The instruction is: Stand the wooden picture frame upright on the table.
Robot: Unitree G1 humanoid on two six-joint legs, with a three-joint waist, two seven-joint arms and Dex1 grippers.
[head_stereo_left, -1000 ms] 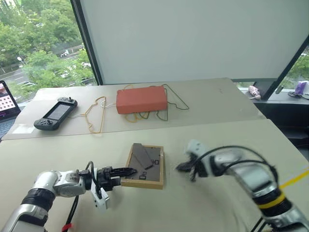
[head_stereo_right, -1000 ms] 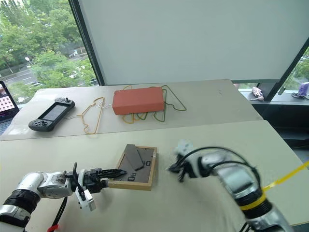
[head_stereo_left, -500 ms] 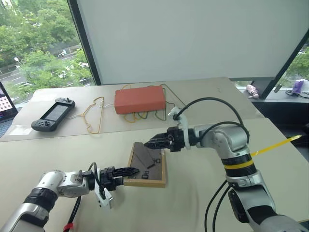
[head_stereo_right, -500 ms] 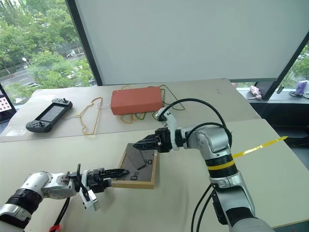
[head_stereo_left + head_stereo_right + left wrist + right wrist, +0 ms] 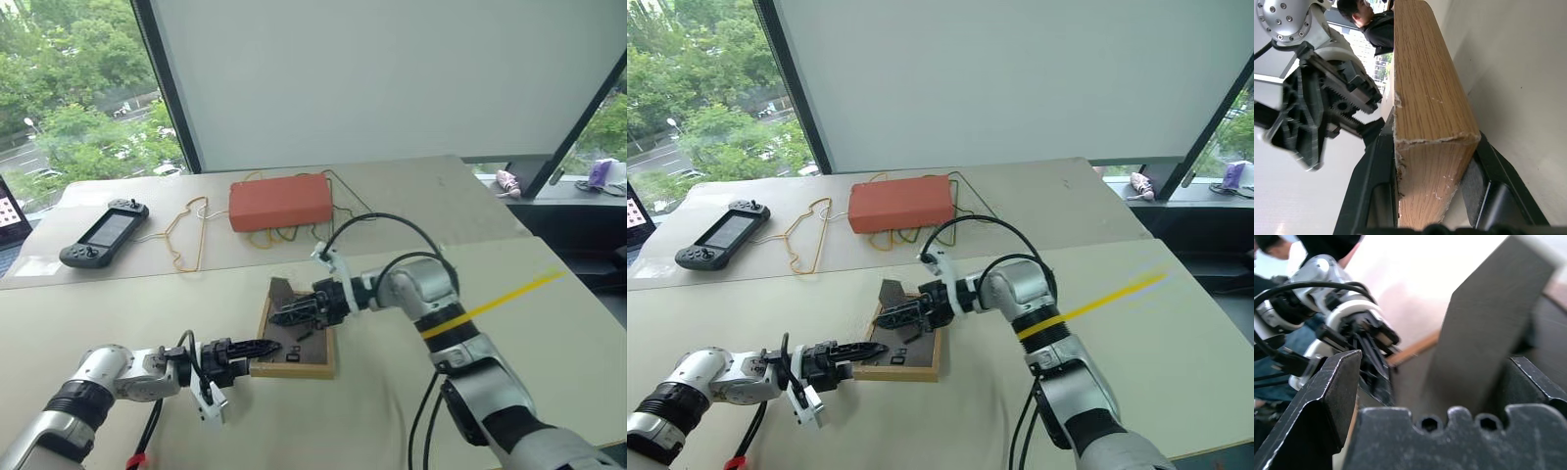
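Observation:
The wooden picture frame (image 5: 294, 370) lies face down on the beige table (image 5: 392, 421), dark back up, with its fold-out stand (image 5: 281, 290) lifted at the far edge. My left gripper (image 5: 266, 347) reaches in level from the left and is shut on the frame's near-left edge; the left wrist view has the light-wood edge (image 5: 1425, 98) clamped between its fingers (image 5: 1369, 186). My right gripper (image 5: 277, 317) hovers over the frame's back, pointing left, and stands open. In the right wrist view the grey stand (image 5: 1488, 333) rises between its spread fingers (image 5: 1327, 396).
An orange-red box (image 5: 281, 203) rests on wire hangers (image 5: 191, 230) at the far side, with a handheld game console (image 5: 106, 232) to its left. A yellow strip (image 5: 509, 294) sticks out from my right arm over the table. A laptop (image 5: 8, 201) sits at the left edge.
My right arm swung in from the right to above the frame, and its gripper went from shut to open around the stand. The left gripper kept its grip in place.

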